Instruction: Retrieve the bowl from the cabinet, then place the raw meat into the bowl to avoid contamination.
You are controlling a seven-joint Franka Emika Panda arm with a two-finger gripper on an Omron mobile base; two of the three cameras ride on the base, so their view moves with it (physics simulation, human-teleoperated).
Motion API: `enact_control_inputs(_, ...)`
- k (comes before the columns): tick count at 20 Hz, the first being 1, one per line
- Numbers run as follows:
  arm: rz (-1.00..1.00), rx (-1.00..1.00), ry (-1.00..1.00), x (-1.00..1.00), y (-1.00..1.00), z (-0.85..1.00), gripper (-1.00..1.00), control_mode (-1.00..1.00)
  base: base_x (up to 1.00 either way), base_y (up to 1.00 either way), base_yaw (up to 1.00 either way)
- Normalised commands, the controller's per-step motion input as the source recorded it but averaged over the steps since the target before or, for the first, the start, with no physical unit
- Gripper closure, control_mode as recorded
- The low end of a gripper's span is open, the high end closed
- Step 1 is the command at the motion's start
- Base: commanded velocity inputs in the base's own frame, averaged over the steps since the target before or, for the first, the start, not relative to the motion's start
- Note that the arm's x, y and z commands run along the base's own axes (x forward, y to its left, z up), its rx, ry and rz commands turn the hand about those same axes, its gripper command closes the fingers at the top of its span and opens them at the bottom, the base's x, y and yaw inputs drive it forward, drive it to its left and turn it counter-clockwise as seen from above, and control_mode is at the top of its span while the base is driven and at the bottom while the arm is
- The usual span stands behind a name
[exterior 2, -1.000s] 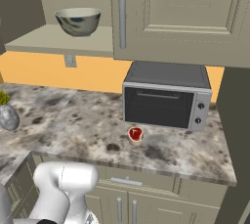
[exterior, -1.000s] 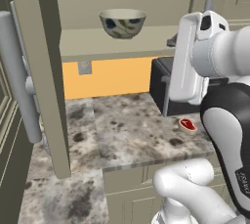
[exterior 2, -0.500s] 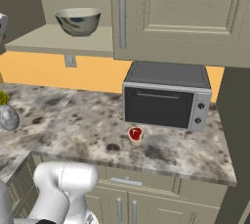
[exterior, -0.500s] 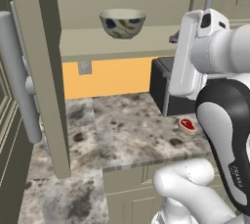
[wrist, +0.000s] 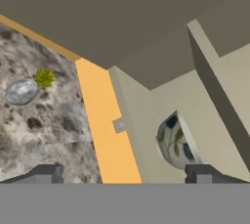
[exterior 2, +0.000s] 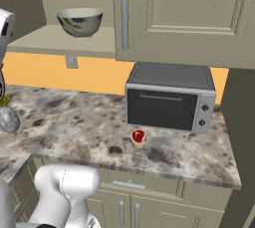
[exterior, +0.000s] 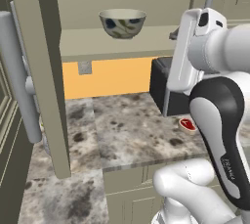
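Note:
The bowl, pale with dark blue blotches, stands on the shelf of the open cabinet. In the hand view the bowl lies just above the right fingertip. My gripper is open and holds nothing. It is raised at shelf height, to the right of the bowl and apart from it. The raw meat, small and red, lies on the counter in front of the toaster oven.
The cabinet's left door stands swung open, with its long bar handle toward me. The right door with its bar handle is shut. A small grey vase with a green plant sits at the counter's left.
The hand has edged a little left toward the shelf and now shows at the left edge of the right base view. Bowl and meat have not moved; the jaws stay open.

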Motion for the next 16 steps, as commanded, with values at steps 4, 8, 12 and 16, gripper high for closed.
enact_control_inputs(4, -0.02, 0.0, -0.03, 0.15, -0.03, 0.08, -1.0, -1.0, 0.0, 0.0, 0.0)
enact_control_inputs(8, -0.03, 0.0, -0.02, 0.09, -0.01, 0.18, -1.0, -1.0, 0.0, 0.0, 0.0)
enact_control_inputs(12, -0.04, 0.0, 0.0, 0.06, -0.02, 0.18, -1.0, -1.0, 0.0, 0.0, 0.0)
enact_control_inputs(16, -0.05, 0.0, 0.0, 0.04, -0.07, 0.11, -1.0, -1.0, 0.0, 0.0, 0.0)
